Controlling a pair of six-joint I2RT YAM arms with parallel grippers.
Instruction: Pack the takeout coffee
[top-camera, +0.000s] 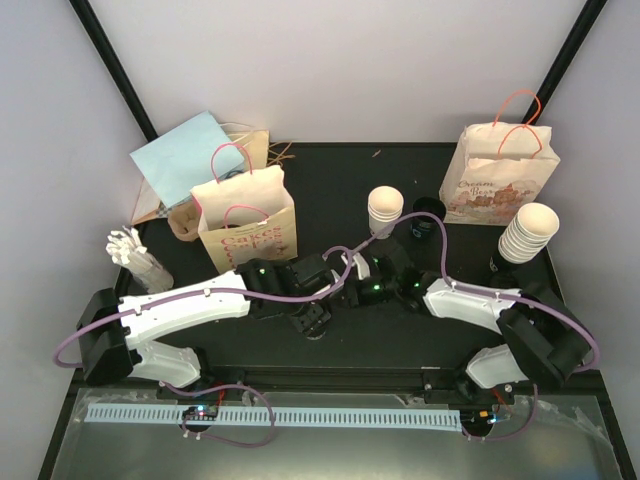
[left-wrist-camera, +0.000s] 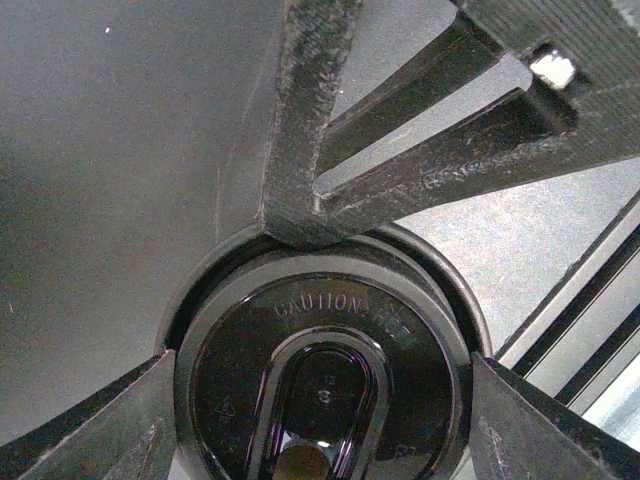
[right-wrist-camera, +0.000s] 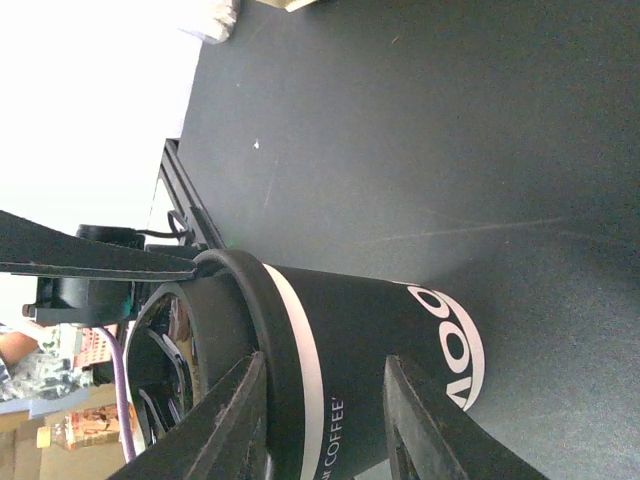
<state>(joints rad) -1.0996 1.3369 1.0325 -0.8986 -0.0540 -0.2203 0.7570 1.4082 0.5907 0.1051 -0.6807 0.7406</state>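
The black table (top-camera: 330, 180) is shown loaded. 2 paper bags are stood on it: the left bag (top-camera: 250, 225) and the right bag (top-camera: 495, 185). A centre cup stack (top-camera: 385, 210) and a right cup stack (top-camera: 528, 232) are set between and beside them. The black coffee cup (right-wrist-camera: 350, 340) is planted mid-table, and a stirrer bundle (top-camera: 135, 255) is kept at the left edge.

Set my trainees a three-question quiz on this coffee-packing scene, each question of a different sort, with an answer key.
1. True or false: the left end effector has a finger on each side of the black lid.
2. Which words are moulded into that lid? A. CAUTION HOT B. RECYCLE ME C. DECAF ONLY
3. How many pale paper-cup stacks stand in the top view?

Key: 1 true; 2 A; 3 two.
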